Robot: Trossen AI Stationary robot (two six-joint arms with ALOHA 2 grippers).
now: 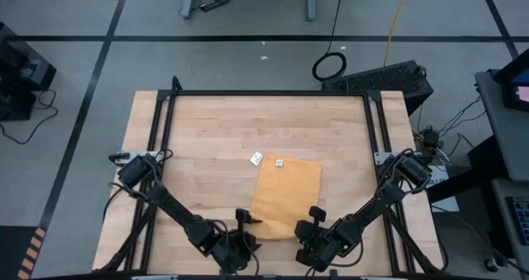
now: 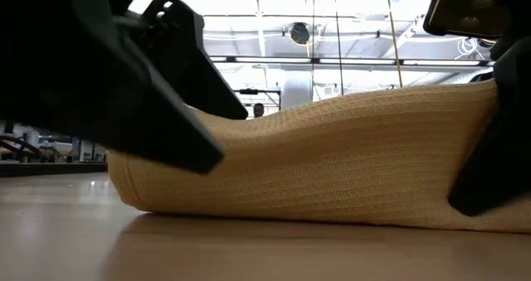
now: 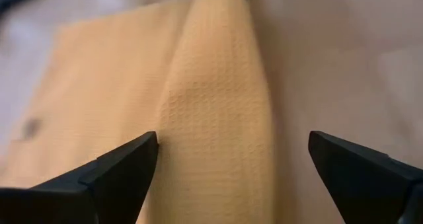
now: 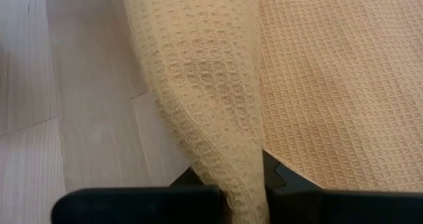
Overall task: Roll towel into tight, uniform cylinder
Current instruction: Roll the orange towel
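The mustard-yellow towel (image 1: pixel 288 189) lies flat on the wooden table (image 1: pixel 207 131), with its small white label (image 1: pixel 278 162) at the far edge. Its near edge is raised into a thick fold (image 2: pixel 332 165), which stands higher toward the table's right side. My left gripper (image 1: pixel 245 226) is open at the fold's left part. Its two fingers stand on either side of the fold (image 3: pixel 218 118). My right gripper (image 1: pixel 311 220) is shut on the fold's right part (image 4: pixel 211 85). My left gripper: one fingertip (image 3: pixel 142 154) lies right beside the fold, and I cannot tell whether it touches the cloth. My right gripper pinches the towel's raised near-edge fold (image 4: pixel 241 178) between its two fingers. The fold is lifted there, while the rest of the towel lies on the table.
A small white tag (image 1: pixel 256 158) lies on the table beside the towel's far left corner. A black frame (image 1: pixel 264 93) runs along the table's far edge and sides. Bare wood lies to the left, right and far side of the towel.
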